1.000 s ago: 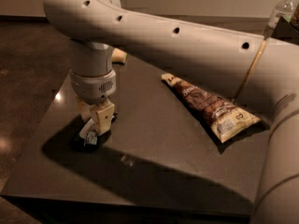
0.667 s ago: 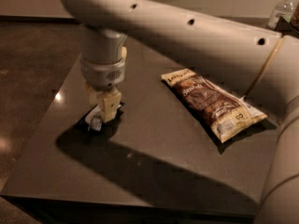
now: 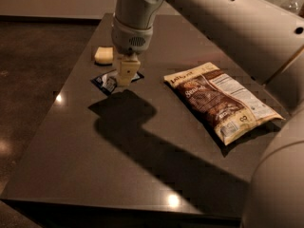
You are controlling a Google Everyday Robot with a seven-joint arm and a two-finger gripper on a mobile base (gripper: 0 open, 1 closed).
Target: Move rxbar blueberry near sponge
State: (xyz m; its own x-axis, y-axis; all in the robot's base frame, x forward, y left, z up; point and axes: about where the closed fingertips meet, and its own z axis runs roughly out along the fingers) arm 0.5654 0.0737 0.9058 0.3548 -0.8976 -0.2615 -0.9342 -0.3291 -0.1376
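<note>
Glossy table (image 3: 142,175), foam sponge (image 3: 104,55), smooth plastic tool (image 3: 126,79) holding shiny rxbar blueberry (image 3: 105,82)

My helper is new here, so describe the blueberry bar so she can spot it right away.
Over the dark table, look at the far left corner, just in front of the pale yellow sponge. The rxbar blueberry is held in the gripper: small, flat, navy with a white label, far smaller than the brown chip bag.

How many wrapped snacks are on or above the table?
2. The rxbar is held above the table at left, near the sponge, in the gripper; the chip bag lies right. The arm may hide others.
</note>
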